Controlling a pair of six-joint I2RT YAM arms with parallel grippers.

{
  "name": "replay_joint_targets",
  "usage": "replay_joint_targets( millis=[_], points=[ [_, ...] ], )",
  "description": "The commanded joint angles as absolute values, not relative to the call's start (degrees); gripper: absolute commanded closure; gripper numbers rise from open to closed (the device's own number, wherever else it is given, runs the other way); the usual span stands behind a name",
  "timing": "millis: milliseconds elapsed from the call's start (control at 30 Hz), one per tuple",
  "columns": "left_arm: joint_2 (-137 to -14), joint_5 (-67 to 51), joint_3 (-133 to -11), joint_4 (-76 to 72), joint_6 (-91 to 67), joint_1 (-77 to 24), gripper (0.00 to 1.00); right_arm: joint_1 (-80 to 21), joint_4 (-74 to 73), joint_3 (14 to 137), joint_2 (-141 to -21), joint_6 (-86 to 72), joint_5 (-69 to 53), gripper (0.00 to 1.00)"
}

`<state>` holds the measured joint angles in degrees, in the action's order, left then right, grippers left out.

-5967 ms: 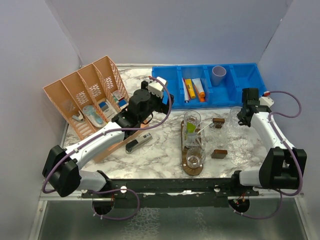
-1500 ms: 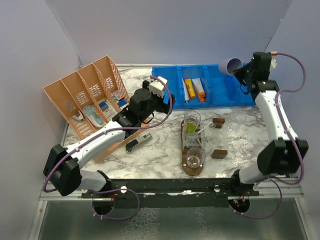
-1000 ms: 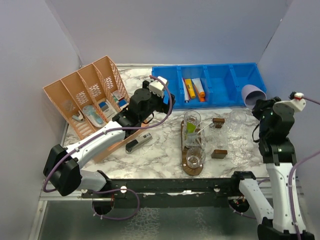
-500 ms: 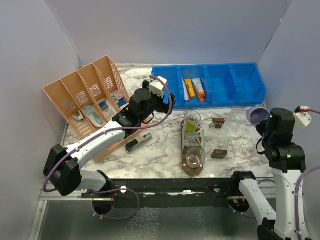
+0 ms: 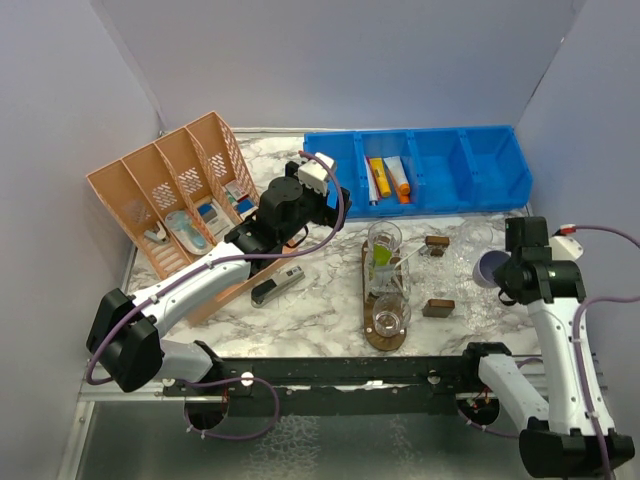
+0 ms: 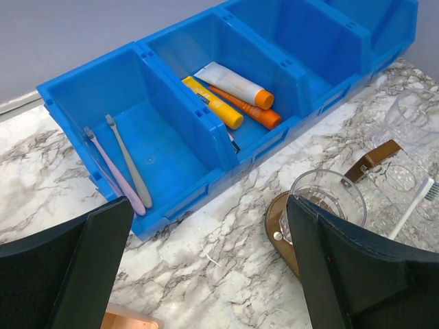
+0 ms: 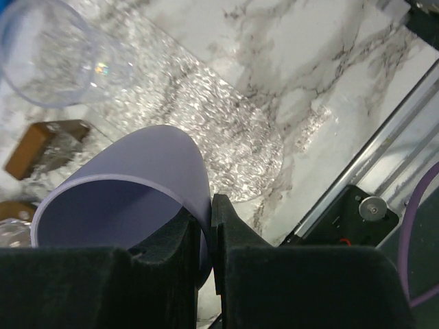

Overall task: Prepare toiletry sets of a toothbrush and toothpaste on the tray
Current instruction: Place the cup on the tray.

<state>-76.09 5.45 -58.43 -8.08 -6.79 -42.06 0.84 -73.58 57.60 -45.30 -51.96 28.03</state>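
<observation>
The right claw (image 7: 210, 221) pinches a purple cup (image 7: 127, 179) by its rim, tipped over the counter (image 7: 312, 58), maybe to carry it to the tray (image 5: 384, 345) in the middle. The left claw (image 6: 209, 269) hangs wide open by the bin (image 6: 203, 190), ready to pick.

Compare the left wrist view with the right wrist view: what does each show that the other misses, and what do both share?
Left wrist only: the blue bin holding two toothbrushes in one compartment and tubes in the next, plus a tumbler on the tray. Right wrist only: the right gripper pinching the wall of a lilac cup. Both: the marble table and, apparently, one brown block.
</observation>
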Motion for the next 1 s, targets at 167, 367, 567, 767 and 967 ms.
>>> replay_joint_targets(
  millis=[167, 367, 567, 767, 967],
  points=[
    [-75.38, 5.8, -60.11, -8.64, -6.15, -41.84, 0.02, 0.79, -70.07, 50.61, -53.51, -57.15, 25.83, 0.99],
    [-75.84, 5.48, -60.31, -8.61, -6.31, -41.84, 0.02, 0.94, -70.71, 49.57, -56.78, -61.8, 27.34, 0.99],
    [-76.02, 5.4, -60.34, -8.57, -6.3, -41.84, 0.02, 1.31, -73.01, 48.75, -59.07, -66.31, 27.77, 0.99],
    [-76.45, 5.06, -60.38, -8.53, -6.5, -41.84, 0.02, 2.14, -75.52, 48.31, -59.75, -71.34, 29.56, 0.99],
    [-76.32, 5.01, -60.47, -8.45, -6.5, -41.79, 0.02, 3.29, -75.19, 46.8, -63.29, -70.78, 25.38, 0.99]
  ],
)
